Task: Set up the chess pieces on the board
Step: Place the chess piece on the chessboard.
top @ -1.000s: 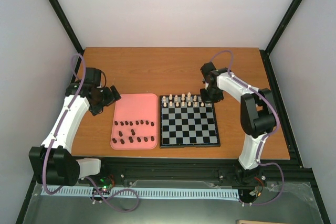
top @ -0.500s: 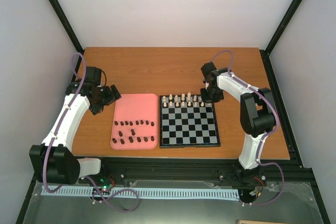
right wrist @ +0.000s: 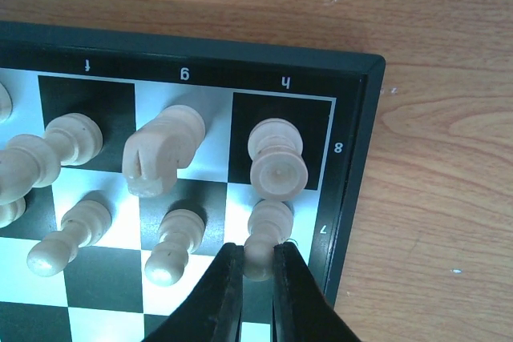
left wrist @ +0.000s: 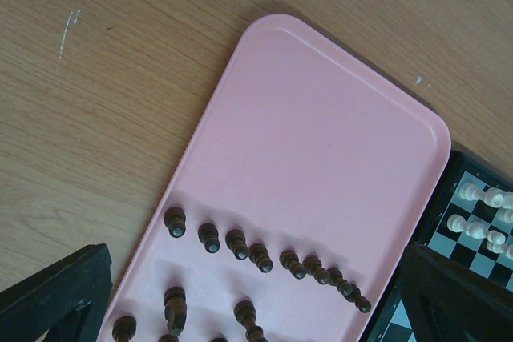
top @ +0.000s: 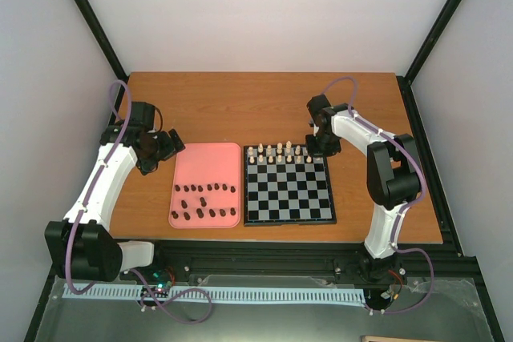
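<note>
The board (top: pixel 288 190) lies at the table's middle, with cream chess pieces (top: pixel 279 152) along its two far rows. In the right wrist view my right gripper (right wrist: pixel 258 262) is shut on a cream pawn (right wrist: pixel 267 234) that stands on the corner-column square just in front of the cream rook (right wrist: pixel 277 158). Beside them are a cream knight (right wrist: pixel 160 150) and more pawns (right wrist: pixel 172 242). Dark brown pieces (left wrist: pixel 264 258) stand in rows on the pink tray (left wrist: pixel 321 142). My left gripper (top: pixel 170 146) hovers open at the tray's far left corner, its fingers (left wrist: pixel 56 298) wide apart and holding nothing.
The pink tray (top: pixel 206 166) lies directly left of the board, nearly touching it. Bare wooden table (top: pixel 264 106) stretches behind both. Black frame posts rise at the table's far corners, and a rail runs along the near edge.
</note>
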Controlling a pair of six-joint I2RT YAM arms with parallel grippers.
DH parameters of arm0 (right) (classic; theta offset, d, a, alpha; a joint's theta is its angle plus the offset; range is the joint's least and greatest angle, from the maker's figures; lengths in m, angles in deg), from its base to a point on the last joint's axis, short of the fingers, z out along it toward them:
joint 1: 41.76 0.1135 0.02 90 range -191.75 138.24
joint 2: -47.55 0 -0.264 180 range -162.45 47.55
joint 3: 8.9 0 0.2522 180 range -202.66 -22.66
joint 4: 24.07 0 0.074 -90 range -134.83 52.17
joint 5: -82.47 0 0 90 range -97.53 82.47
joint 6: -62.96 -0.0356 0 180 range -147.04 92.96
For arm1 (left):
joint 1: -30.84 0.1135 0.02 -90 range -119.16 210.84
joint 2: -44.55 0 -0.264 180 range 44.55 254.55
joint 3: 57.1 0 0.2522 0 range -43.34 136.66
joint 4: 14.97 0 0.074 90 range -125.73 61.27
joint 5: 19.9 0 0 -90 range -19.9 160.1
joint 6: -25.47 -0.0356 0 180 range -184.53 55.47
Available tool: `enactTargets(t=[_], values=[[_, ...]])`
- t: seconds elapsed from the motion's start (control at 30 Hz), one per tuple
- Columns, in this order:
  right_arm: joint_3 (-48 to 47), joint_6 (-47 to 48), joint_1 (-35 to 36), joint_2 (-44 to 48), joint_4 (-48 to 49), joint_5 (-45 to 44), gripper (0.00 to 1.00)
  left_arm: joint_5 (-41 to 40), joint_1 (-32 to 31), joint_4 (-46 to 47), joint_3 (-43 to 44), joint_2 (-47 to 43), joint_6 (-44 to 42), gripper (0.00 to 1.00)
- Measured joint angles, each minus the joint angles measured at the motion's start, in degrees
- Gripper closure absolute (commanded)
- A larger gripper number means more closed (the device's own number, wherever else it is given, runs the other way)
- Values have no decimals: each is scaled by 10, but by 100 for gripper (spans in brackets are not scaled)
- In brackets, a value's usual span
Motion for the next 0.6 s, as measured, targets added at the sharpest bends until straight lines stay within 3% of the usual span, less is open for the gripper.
enactTargets(t=[0.3,0.6], values=[[9,0,0,0,5,2,73,0,0,0,0,0,0,0],[16,-2,0,4,-2,0,63,0,0,0,0,-4,0,0]])
